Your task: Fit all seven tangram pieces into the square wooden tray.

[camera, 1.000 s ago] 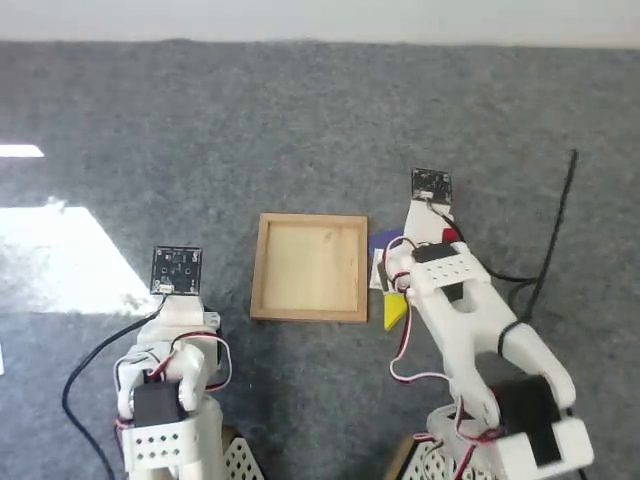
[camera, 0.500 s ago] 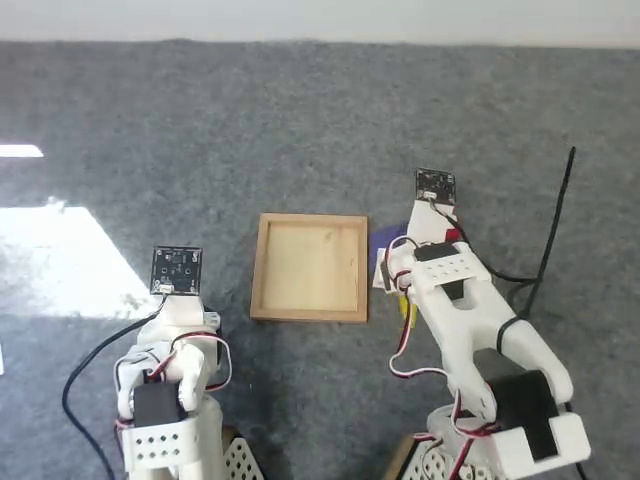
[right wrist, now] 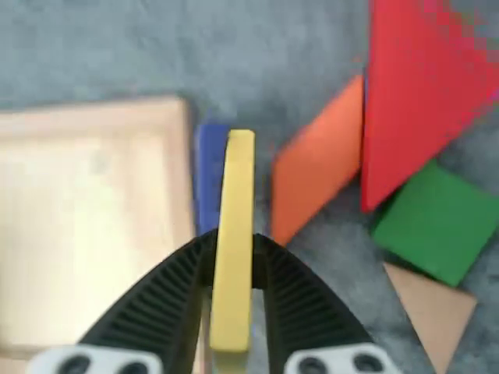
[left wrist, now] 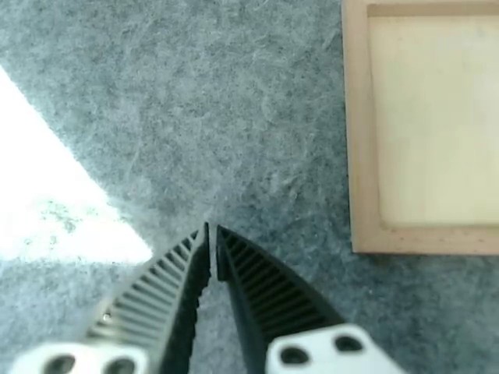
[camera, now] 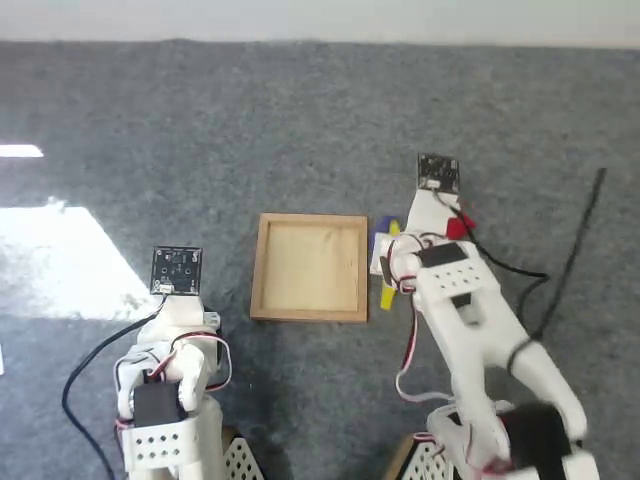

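Nearest to me, the white left arm point(camera: 165, 400) sat drawn in close to its base. Its wrist camera showed me the left gripper point(left wrist: 212, 232) closed on nothing, its ribbed black fingers point(left wrist: 168, 280) almost tip to tip over the grey carpeted table point(left wrist: 234, 93). A patch of white light point(left wrist: 47, 195) lay on the carpet beside it. A little farther out, between the two arms, the square wooden tray point(camera: 259, 270) lay flat, with bare pale wood inside its raised rim and one corner apart from the left gripper. The white right arm point(camera: 470, 330) was stretched forward along the tray's right-hand edge. Through its wrist camera I saw the right gripper point(right wrist: 232, 243) clamped on a flat yellow wooden piece point(right wrist: 238, 179), held standing on edge between the fingers and just outside the tray's rim. I could not tell whether the piece touched the carpet. Under and past it, a blue piece point(right wrist: 208, 167) lay on the carpet just beside the rim. Beside the blue one was an orange parallelogram point(right wrist: 316, 171), and a large red triangle point(right wrist: 413, 93) lay against the orange one's far side. A green square point(right wrist: 437, 222) sat at the red triangle's corner, with a small tan triangle point(right wrist: 433, 308) just beside it. All of these were on the carpet, outside the tray.
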Motion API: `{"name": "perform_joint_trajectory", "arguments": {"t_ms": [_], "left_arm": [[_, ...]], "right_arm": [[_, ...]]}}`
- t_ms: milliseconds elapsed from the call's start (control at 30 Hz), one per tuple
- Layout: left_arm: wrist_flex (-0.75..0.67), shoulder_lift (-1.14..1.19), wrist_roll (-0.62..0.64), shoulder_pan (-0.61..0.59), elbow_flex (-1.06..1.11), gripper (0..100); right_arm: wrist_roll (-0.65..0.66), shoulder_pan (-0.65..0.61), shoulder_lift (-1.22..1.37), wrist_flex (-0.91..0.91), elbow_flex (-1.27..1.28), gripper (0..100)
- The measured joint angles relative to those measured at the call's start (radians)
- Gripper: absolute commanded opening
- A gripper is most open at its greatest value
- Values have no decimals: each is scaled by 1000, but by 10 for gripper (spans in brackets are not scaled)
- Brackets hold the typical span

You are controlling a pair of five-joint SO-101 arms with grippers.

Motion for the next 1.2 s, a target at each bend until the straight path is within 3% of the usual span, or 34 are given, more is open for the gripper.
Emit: {"name": "perform_joint_trajectory", "arguments": {"t_ms": [133, 400, 533, 867, 1200], "left_arm": [[0, 0, 0, 0, 0, 14], [0, 0, 0, 0, 0, 14], [0, 0, 0, 0, 0, 14], [0, 0, 0, 0, 0, 14], [0, 0, 0, 0, 0, 14]], "right_arm": [[0, -21, -158, 0, 0, 7], [0, -295, -195, -75, 2, 7], [-5, -344, -69, -173, -12, 7], [-233, -351, 405, -322, -226, 9], [-252, -391, 555, -422, -250, 10]]}}
